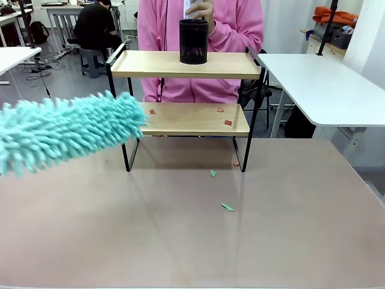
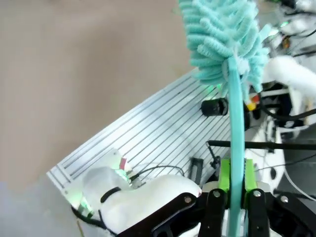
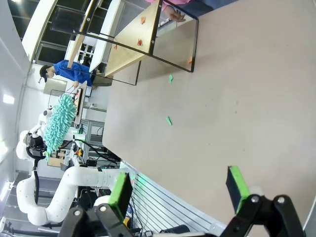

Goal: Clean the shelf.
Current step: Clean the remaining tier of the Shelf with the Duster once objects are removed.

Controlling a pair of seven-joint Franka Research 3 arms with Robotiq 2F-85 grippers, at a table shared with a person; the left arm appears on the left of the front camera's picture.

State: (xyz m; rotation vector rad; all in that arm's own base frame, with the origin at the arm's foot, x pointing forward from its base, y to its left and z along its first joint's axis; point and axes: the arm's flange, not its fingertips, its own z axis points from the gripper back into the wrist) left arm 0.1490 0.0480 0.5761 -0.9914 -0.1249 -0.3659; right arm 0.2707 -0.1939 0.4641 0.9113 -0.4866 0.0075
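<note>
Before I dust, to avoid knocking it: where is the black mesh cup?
Front view: the black mesh cup stands centred on the top board of the light wooden shelf, below the person's hand.

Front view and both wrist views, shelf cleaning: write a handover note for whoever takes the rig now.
Left tool: shut on the thin handle of the fluffy teal duster.
Right tool: open, empty, over the brown table.
Two-tier light wooden shelf with black metal frame: duster head's tip by the lower board's left end; small red scraps on that board; black mesh cup on top, the person's hand above it.
Done: unclear; small green scraps lie on the table.
Left: sweep the red scraps off.
</note>
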